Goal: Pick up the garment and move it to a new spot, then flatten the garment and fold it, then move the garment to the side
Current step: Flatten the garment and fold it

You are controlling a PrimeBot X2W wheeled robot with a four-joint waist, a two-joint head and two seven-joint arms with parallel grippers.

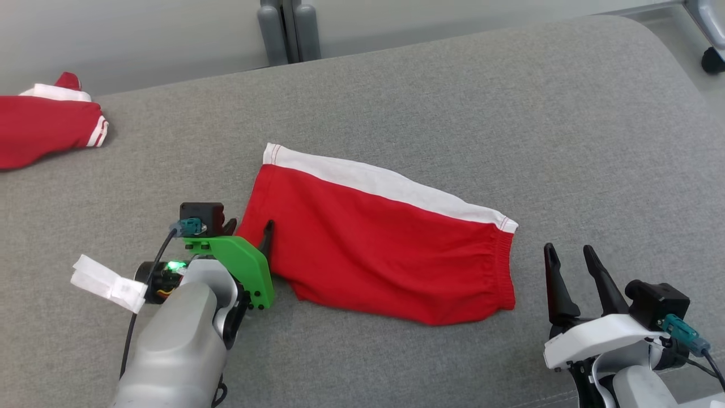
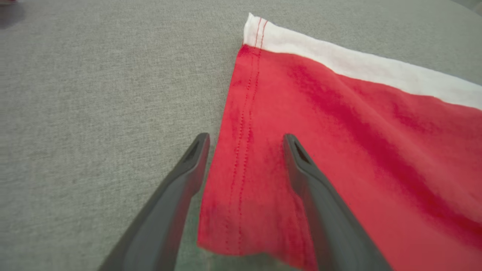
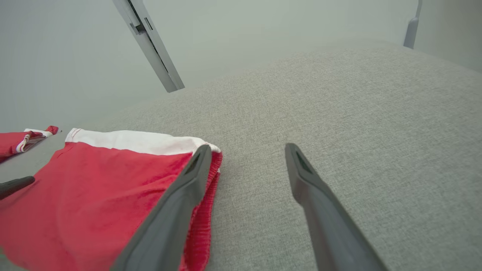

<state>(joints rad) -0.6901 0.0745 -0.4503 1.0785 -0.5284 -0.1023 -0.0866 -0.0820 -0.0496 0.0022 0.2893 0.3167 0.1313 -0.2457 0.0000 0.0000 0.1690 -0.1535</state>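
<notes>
The garment (image 1: 379, 243) is a pair of red shorts with a white side stripe, lying folded and flat in the middle of the grey padded surface (image 1: 510, 113). My left gripper (image 1: 249, 232) stands open at the garment's left hem. In the left wrist view its jaws straddle the stitched red hem (image 2: 243, 158), one finger over the cloth, one over the bare surface. My right gripper (image 1: 569, 258) is open and empty, just right of the elastic waistband (image 1: 504, 266). In the right wrist view the garment (image 3: 94, 188) lies left of the open gripper (image 3: 246, 154).
Another red and white garment (image 1: 45, 127) lies bunched at the far left edge of the surface, also seen as a garment (image 3: 22, 139) in the right wrist view. Grey posts (image 1: 289, 31) stand behind the surface. A wheel (image 1: 712, 59) sits at the far right.
</notes>
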